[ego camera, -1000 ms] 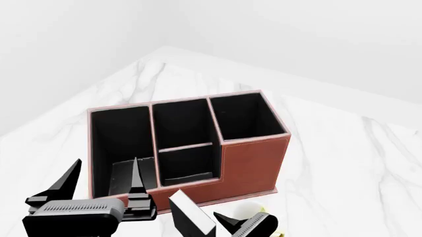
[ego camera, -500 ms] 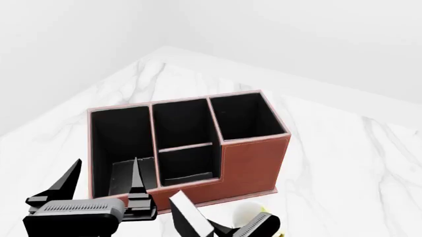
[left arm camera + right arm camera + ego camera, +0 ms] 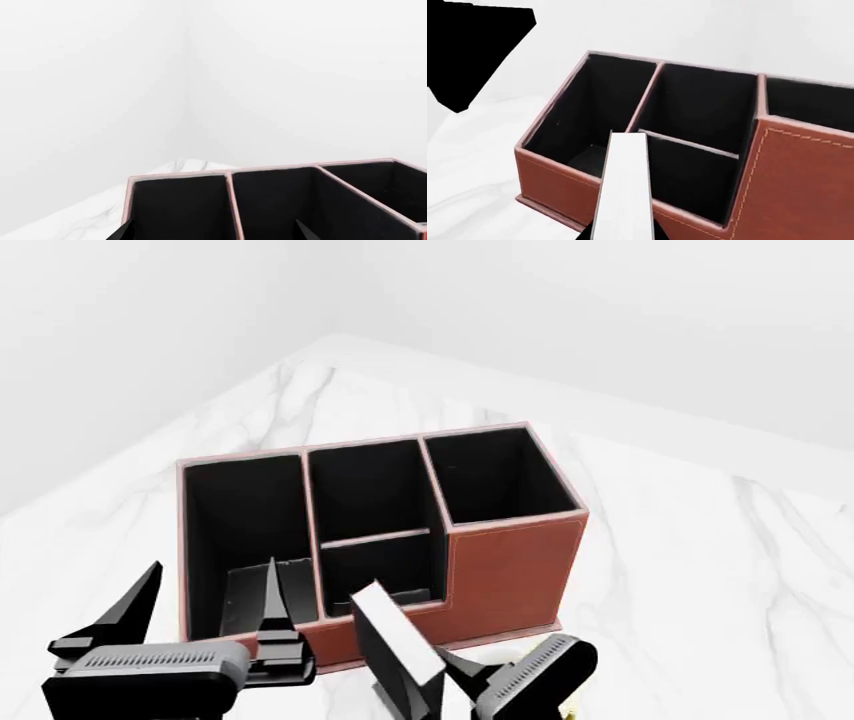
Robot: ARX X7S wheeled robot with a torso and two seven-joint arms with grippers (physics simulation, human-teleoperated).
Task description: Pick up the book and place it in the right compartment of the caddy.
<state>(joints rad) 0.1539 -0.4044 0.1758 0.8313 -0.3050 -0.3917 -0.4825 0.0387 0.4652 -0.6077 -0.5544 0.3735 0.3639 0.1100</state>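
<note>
Black hardcover book (image 3: 396, 646) with white page edges sits pinched in our right end effector (image 3: 461, 692) — just near of the reddish-brown leather-look caddy (image 3: 514, 560); our left end effector (image 3: 200, 612) hangs spread.

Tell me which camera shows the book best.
The head view: the book shows tilted in the right gripper, before the caddy. The right wrist view shows only its white page edge; the left wrist view misses it.
</note>
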